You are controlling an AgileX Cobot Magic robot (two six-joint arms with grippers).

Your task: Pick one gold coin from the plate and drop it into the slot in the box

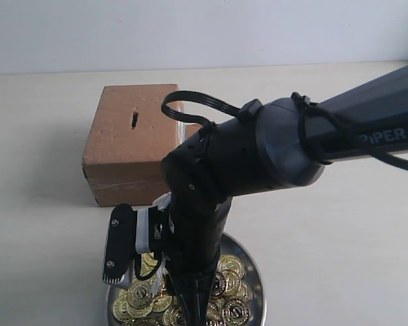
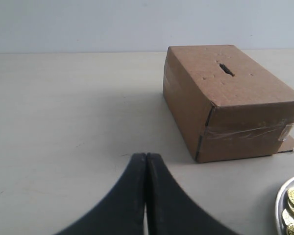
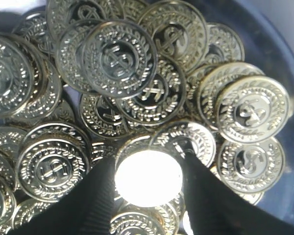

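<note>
The silver plate [image 1: 258,285] sits at the front, heaped with gold coins [image 1: 231,266]. My right arm reaches down into it. In the right wrist view my right gripper [image 3: 148,162] has its two black fingers pressed on either edge of one gold coin [image 3: 148,178], which glares white above the pile. The brown cardboard box [image 1: 126,146] stands just behind the plate, its dark slot [image 1: 134,119] in the top face. My left gripper [image 2: 146,156] hovers over bare table left of the box [image 2: 220,98], shut on nothing.
The right arm's wrist camera mount [image 1: 120,244] hangs over the plate's left rim. A loose flap [image 2: 290,144] sticks out at the box's base beside the plate [image 2: 279,201]. Pale tabletop surrounds everything, and a white wall rises behind.
</note>
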